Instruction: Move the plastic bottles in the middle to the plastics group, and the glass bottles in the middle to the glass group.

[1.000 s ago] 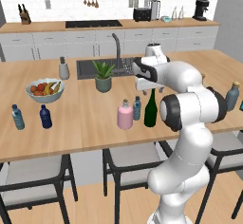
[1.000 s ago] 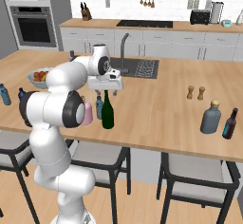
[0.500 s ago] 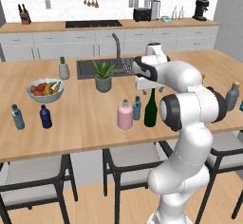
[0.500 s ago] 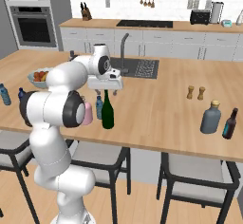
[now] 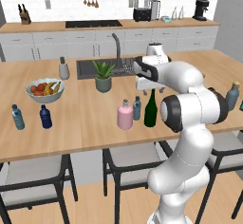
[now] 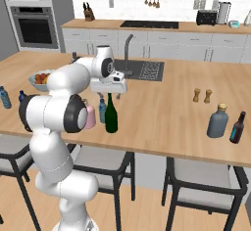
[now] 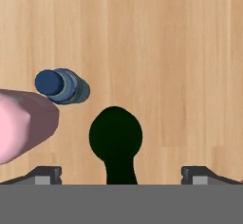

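Observation:
A tall dark green wine bottle (image 5: 151, 110) (image 6: 112, 116) stands near the counter's front edge. Left of it are the slim pale-blue water bottle (image 5: 137, 108) (image 6: 102, 111) and the pink bottle (image 5: 125, 116) (image 6: 90, 118). My gripper (image 5: 151, 90) (image 6: 110, 94) hangs open just above the green bottle's neck, one finger on each side. Looking down in the hand view, the green bottle (image 7: 115, 140) sits centred between the fingertips (image 7: 45, 174), with the water bottle (image 7: 62, 86) and pink bottle (image 7: 21, 123) to the left. The plastics group (image 5: 18, 117) stands far left, and the grey-blue glass bottle (image 6: 217, 121) far right.
A fruit bowl (image 5: 45, 89), a grey dispenser (image 5: 63, 69), a potted plant (image 5: 103, 76) and the sink (image 5: 88, 68) lie behind the bottles. Salt and pepper shakers (image 6: 202, 95) and a dark brown bottle (image 6: 237, 127) stand to the right. Stools line the counter's front.

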You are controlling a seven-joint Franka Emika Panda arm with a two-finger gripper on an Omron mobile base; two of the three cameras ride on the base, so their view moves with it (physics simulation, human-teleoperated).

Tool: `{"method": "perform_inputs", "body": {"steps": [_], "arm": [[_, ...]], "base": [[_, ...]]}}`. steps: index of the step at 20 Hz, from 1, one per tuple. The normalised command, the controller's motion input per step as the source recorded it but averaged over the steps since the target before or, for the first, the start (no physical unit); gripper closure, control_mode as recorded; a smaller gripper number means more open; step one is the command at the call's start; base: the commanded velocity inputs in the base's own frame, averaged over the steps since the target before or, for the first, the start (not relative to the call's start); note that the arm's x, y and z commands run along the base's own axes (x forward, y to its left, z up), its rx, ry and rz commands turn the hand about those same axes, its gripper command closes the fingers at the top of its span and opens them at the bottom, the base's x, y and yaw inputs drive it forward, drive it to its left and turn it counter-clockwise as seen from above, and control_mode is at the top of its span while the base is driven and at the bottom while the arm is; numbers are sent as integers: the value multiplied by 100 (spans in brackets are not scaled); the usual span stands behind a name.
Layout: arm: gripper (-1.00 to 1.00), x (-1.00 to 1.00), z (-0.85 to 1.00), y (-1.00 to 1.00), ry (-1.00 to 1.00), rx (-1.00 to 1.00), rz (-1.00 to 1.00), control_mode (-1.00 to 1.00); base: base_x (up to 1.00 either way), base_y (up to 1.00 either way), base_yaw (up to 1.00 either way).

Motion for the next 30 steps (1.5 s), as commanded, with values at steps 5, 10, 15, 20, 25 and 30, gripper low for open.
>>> {"method": "perform_inputs", "body": {"steps": [5,10,15,20,25,30], "arm": [[100,3,-2,0,0,0,0,-100],[100,5,-3,0,0,0,0,-100],[100,-1,-3,-5,0,0,0,-100],[100,-7,8,-31,-5,0,0,-100],[100,-29,33,-78,-5,0,-1,-100],[100,-27,30,-89,0,0,-6,-100]], "base": [[0,0,0],[0,0,0],[0,0,0],[0,0,0],[0,0,0],[0,0,0]]}}
